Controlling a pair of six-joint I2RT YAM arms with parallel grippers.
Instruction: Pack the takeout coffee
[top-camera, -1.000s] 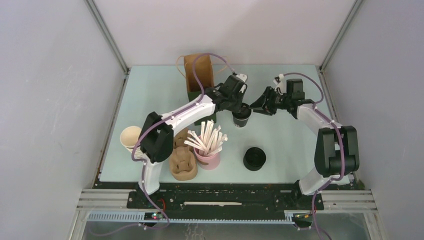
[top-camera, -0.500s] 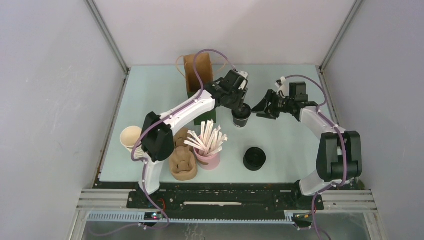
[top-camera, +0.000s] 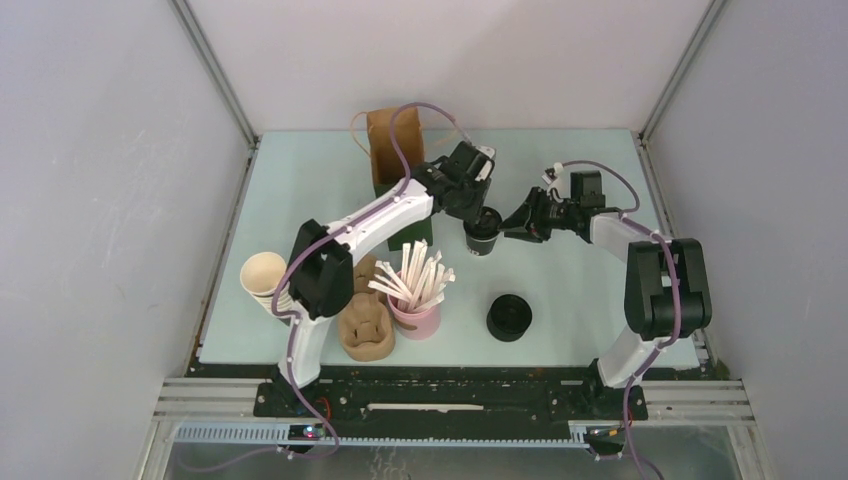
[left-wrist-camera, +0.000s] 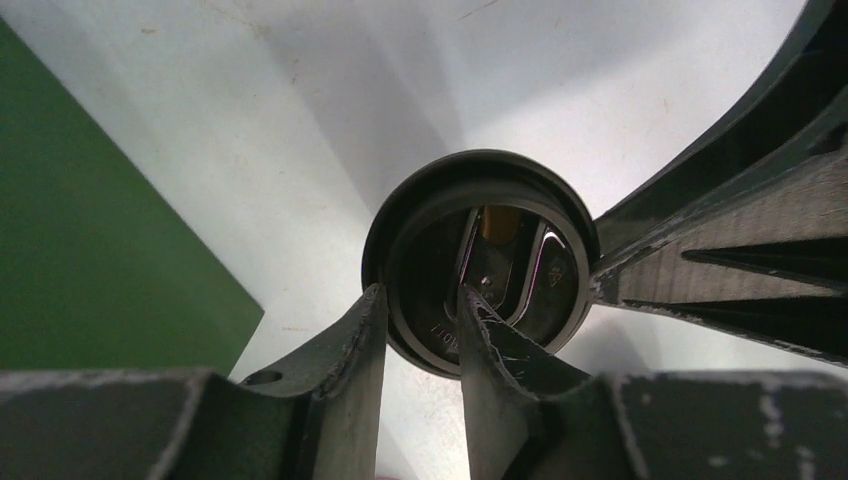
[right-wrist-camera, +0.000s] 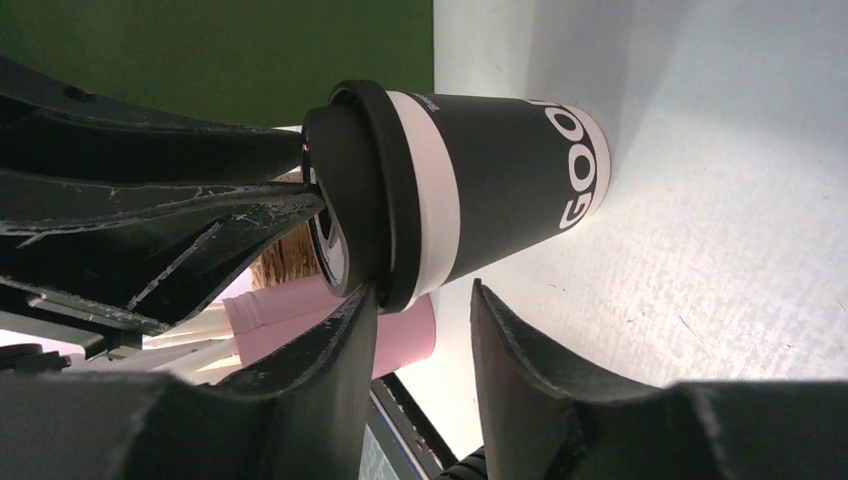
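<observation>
The takeout coffee (top-camera: 483, 238), a black paper cup with a pale band and a black lid, stands upright mid-table. My left gripper (top-camera: 487, 214) hovers right over the lid (left-wrist-camera: 500, 215). Its jaws are open and straddle the lid's near rim, one fingertip (left-wrist-camera: 372, 300) outside the rim and the other on the lid's top. My right gripper (top-camera: 512, 227) comes in from the right, open. One of its fingertips (right-wrist-camera: 362, 300) touches the lid's edge and the other stands apart from the cup (right-wrist-camera: 500, 190). The left gripper (left-wrist-camera: 420, 292) and right gripper (right-wrist-camera: 423, 290) hold nothing.
A brown paper bag (top-camera: 396, 145) stands behind the cup. A pink straw holder (top-camera: 418, 312), brown pulp carriers (top-camera: 365, 322) and a stack of cups (top-camera: 262, 277) are at the front left. A squat black stack of lids (top-camera: 509, 317) sits at the front right.
My right gripper has moved down, up against the cup's lid. Both grippers' jaws widened briefly and narrowed again. The cup has stayed in place.
</observation>
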